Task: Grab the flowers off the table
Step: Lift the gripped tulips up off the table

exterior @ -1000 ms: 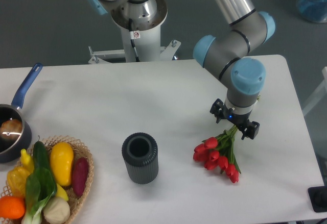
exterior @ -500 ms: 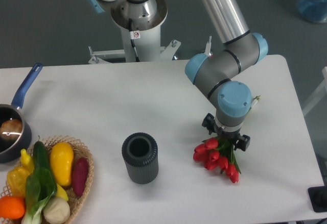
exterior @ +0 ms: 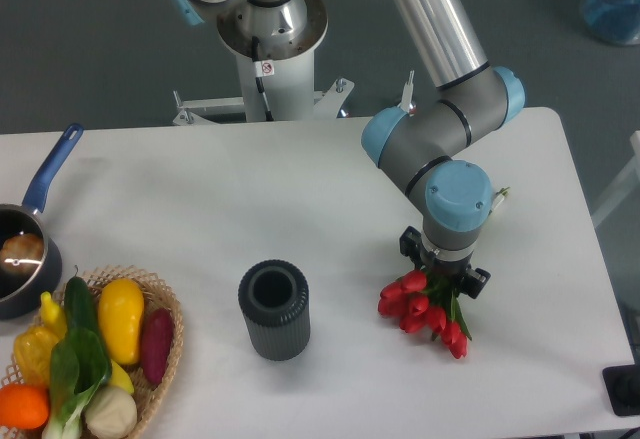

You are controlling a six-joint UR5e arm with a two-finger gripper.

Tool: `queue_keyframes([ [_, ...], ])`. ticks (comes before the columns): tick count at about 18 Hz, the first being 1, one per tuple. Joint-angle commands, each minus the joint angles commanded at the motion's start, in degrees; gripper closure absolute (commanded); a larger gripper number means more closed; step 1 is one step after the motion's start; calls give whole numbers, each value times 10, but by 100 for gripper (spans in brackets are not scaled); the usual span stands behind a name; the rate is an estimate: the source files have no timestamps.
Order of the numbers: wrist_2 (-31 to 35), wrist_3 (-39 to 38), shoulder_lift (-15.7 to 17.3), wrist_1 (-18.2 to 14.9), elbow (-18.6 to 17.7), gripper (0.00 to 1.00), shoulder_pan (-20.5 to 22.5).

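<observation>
White and plain, the table (exterior: 300, 199) is carrying the flowers (exterior: 425, 311) right of its centre. Directly over their stems the gripper (exterior: 442, 275) is hanging, its fingers visible below the wrist and closing around them.

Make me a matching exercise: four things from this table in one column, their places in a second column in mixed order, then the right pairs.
Things
1. flowers
2. cup
3. basket
4. pan

Places
A. left edge of the table, blue handle pointing up and away
B. front left corner, filled with vegetables
C. under the gripper, right of centre
D. upright near the middle front, left of the red buds

Pairs: 1-C, 2-D, 3-B, 4-A
</observation>
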Motion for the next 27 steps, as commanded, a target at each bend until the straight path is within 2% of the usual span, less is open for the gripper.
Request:
queue_keyframes([
  [1, 0, 0, 0, 3, 0, 95, 0],
  [7, -5, -5, 6, 4, 1, 96, 2],
  [8, -4, -1, 11, 4, 1, 98, 1],
  [14, -18, 6, 20, -6, 44, 100, 16],
  [18, -68, 6, 36, -9, 62, 99, 29],
  [24, -65, 4, 48, -78, 105, 99, 27],
  [27, -64, 1, 49, -96, 119, 99, 27],
])
